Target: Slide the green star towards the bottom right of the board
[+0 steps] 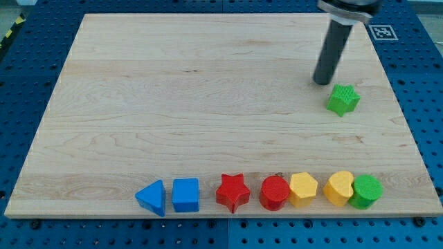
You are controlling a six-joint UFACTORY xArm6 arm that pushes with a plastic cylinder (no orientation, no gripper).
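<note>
My tip (322, 82) sits just up-left of green star (343, 99), w/ small gap; no pincer in view.

Board (173, 104): pale wood grain, on a blue pegboard table (422, 83). Black-white marker tag (381, 32), upper right of frame. My tip (322, 82): dark rod. Green star (343, 99). Bottom row, left to right: blue triangle (152, 198), blue cube (185, 195), red star (232, 191), red cylinder (275, 192), yellow hexagon (303, 189), yellow block (338, 187), green cylinder (366, 191).

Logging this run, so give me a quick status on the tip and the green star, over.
My tip just up-left of the green star, slim gap showing. Star at the board's right side, mid-height. Green round block sits toward bottom right, end of the bottom row.
</note>
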